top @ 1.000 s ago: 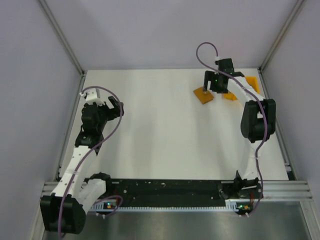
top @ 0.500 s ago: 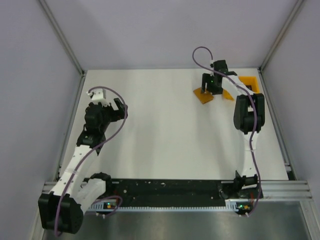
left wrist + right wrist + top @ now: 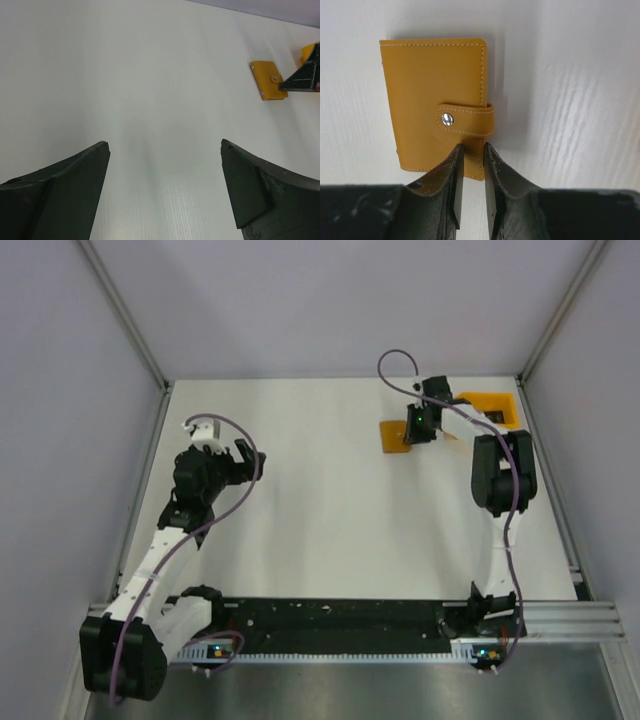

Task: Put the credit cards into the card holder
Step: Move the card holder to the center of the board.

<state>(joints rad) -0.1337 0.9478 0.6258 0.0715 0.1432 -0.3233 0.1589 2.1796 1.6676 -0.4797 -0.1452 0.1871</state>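
The card holder (image 3: 436, 100) is a closed orange wallet with a snap strap, lying on the white table (image 3: 300, 500) at the back right (image 3: 393, 436). My right gripper (image 3: 472, 148) is over its near right corner. The jaws are almost together, pinching a narrow strip of that corner between them. In the top view the right gripper (image 3: 415, 426) sits at the wallet's right edge. My left gripper (image 3: 165, 147) hangs open over bare table on the left (image 3: 245, 457); far off it sees the wallet (image 3: 268, 80). The credit cards show as a dark patch inside the orange frame at the back right.
An orange frame-shaped object (image 3: 497, 398) lies at the back right corner, just behind the right arm. Grey walls close in the table at the back and both sides. The arm bases stand on the black rail (image 3: 340, 618) at the near edge.
The right gripper has moved left and closed from wide open onto the wallet's corner. The wallet has turned from slanted to square with the table. The left arm has drifted slightly right.
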